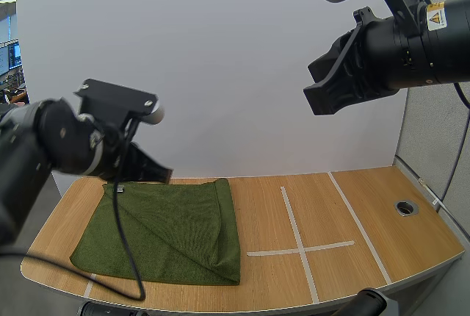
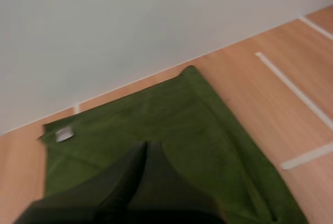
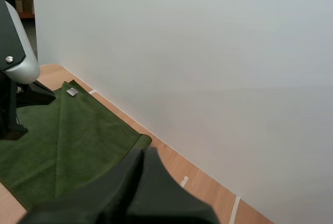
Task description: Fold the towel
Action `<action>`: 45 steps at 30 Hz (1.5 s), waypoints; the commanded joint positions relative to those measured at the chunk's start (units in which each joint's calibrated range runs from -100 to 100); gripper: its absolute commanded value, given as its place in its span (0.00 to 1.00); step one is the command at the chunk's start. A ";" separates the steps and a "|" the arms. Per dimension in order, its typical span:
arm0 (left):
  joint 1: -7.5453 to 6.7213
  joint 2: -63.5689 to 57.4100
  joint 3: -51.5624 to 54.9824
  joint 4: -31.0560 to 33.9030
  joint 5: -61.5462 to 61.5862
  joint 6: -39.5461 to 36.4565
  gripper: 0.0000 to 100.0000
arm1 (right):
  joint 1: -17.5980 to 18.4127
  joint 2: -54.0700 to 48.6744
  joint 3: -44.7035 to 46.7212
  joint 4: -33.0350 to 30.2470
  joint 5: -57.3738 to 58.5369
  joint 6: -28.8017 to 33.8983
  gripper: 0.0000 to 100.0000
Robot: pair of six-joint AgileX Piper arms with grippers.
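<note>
the towel [image 1: 165, 231] lies on the left part of the bench [image 1: 352, 206], apparently folded once, doubled edge toward the middle; a second fold likely remains. its long axis seems to run back to front. left pincer [image 2: 148, 146] hovers over it, right pincer [image 3: 143, 151] raised; both closed, empty.

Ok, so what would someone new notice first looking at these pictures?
A dark green towel lies on the left part of the wooden table, its right side folded over. The left gripper hangs shut over the towel's middle, and the right gripper, also shut, is high above the table's right side. White tape lines form a cross beside the towel.
</note>
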 commanded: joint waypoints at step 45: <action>-8.35 73.62 -32.92 -3.34 -27.34 9.94 0.00 | -0.74 -8.10 8.56 -0.96 0.00 0.46 0.00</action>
